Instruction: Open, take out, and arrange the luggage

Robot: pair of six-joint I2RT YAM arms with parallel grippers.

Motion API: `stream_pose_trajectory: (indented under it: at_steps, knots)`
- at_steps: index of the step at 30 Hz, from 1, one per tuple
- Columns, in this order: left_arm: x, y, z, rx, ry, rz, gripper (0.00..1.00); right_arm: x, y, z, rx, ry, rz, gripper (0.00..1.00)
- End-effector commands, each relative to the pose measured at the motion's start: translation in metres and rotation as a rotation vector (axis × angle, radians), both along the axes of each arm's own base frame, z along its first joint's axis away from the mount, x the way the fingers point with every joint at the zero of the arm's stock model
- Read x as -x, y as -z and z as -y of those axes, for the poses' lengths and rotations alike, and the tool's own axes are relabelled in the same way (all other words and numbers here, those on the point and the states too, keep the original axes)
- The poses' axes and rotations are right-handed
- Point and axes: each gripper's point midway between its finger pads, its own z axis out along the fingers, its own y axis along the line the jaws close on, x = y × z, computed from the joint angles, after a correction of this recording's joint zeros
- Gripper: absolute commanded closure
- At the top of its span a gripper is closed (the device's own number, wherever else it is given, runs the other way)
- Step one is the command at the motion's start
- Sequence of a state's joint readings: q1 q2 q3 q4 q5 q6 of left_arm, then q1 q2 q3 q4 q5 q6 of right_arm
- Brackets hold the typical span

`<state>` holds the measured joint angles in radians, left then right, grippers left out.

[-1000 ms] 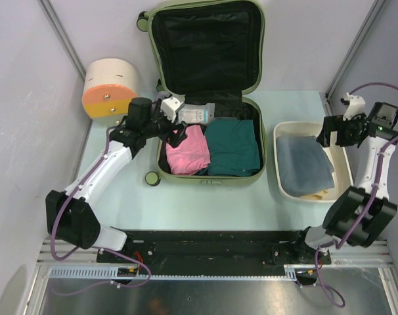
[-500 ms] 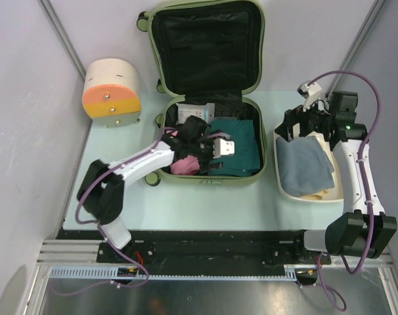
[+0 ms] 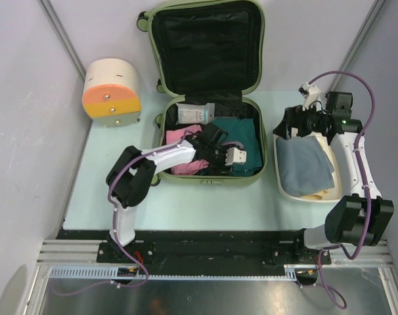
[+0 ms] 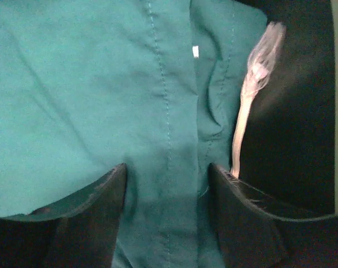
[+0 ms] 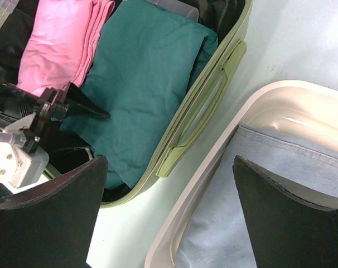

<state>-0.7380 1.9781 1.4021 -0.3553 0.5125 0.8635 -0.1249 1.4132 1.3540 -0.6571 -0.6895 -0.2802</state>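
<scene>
**Luggage open flat, left jaws on teal cloth**

Far left: round cream-and-orange drum container [image 3: 111, 92], apart from the case. Centre: the luggage [image 3: 205, 52], pale olive-green hard shell with rounded corners and a zip edge. It lies on the table with its lid propped back and black lining showing. Green wheel [image 3: 153, 178] at its near-left corner, side handle [image 5: 205, 109] on the right.

Inside are a clear pouch [image 3: 196, 113] at the back, a pink garment [image 3: 186, 157] and a teal garment [image 3: 242, 141] side by side.

The left gripper [image 4: 166, 178] is down on the teal garment, jaws partly apart astride a seam fold; can't tell if it is pinched. Its fingers are hidden under the wrist in the top view. The pale translucent strip [image 4: 252, 84] beside the cloth is unidentifiable.

Right: white basin [image 3: 344, 172] holding folded blue-grey denim [image 3: 304, 164]. Something yellowish under it is mostly covered.

The right gripper [image 5: 169, 162] is above the basin's far-left rim, jaws spread wide, holding nothing.
</scene>
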Motion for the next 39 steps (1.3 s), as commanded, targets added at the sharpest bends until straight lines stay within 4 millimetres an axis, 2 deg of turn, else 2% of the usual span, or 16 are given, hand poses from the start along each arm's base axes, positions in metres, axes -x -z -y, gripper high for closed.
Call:
stream_pose_trajectory:
  at_steps: [1, 2, 3, 5, 6, 9, 15, 20, 24, 26, 27, 32, 34, 36, 38, 39]
  knots:
    - [-0.011, -0.022, 0.020, 0.074, -0.005, -0.015, 0.47, -0.009, -0.008, -0.001, -0.035, 0.016, 0.016, 0.01]
    - [-0.009, -0.032, 0.022, 0.110, -0.021, -0.055, 0.56, -0.009, -0.007, -0.002, -0.046, 0.016, 0.008, 0.01]
    - [-0.013, -0.044, 0.025, 0.143, -0.028, -0.067, 0.70, -0.009, -0.006, -0.003, -0.052, 0.014, 0.002, 0.01]
    - [-0.018, -0.061, 0.022, 0.196, -0.071, -0.125, 0.80, -0.009, -0.004, -0.005, -0.064, 0.009, -0.013, 0.01]
    - [-0.024, -0.071, 0.022, 0.221, -0.087, -0.131, 0.89, -0.009, -0.003, -0.005, -0.069, 0.009, -0.017, 0.02]
    - [-0.041, -0.089, 0.011, 0.269, -0.171, -0.191, 1.00, -0.008, 0.000, -0.007, -0.084, 0.000, -0.034, 0.02]
    - [-0.065, -0.095, -0.006, 0.309, -0.288, -0.278, 1.00, -0.008, 0.005, -0.019, -0.091, -0.064, -0.030, 0.00]
    - [-0.074, -0.094, -0.010, 0.334, -0.317, -0.342, 1.00, -0.003, 0.002, -0.043, 0.022, -0.238, 0.131, 0.00]
    - [-0.078, -0.097, -0.009, 0.346, -0.302, -0.336, 1.00, 0.006, 0.010, -0.084, 0.185, -0.455, 0.354, 0.00]
    - [-0.077, -0.098, -0.009, 0.349, -0.286, -0.327, 1.00, 0.011, 0.020, -0.099, 0.224, -0.532, 0.394, 0.00]
    - [-0.076, -0.098, -0.008, 0.349, -0.282, -0.325, 1.00, 0.015, 0.021, -0.115, 0.218, -0.579, 0.407, 0.00]
    - [-0.075, -0.099, -0.010, 0.351, -0.265, -0.315, 1.00, 0.029, 0.049, -0.146, 0.213, -0.724, 0.374, 0.00]
    - [-0.073, -0.101, -0.010, 0.356, -0.249, -0.313, 1.00, 0.025, 0.070, -0.150, 0.231, -0.741, 0.343, 0.00]
    - [-0.069, -0.104, -0.009, 0.368, -0.225, -0.318, 1.00, 0.007, 0.086, -0.151, 0.255, -0.697, 0.329, 0.02]
    - [-0.068, -0.105, -0.010, 0.371, -0.216, -0.317, 1.00, -0.010, 0.091, -0.149, 0.272, -0.635, 0.330, 0.05]
    - [-0.068, -0.103, -0.011, 0.369, -0.216, -0.315, 1.00, -0.015, 0.093, -0.148, 0.279, -0.624, 0.331, 0.11]
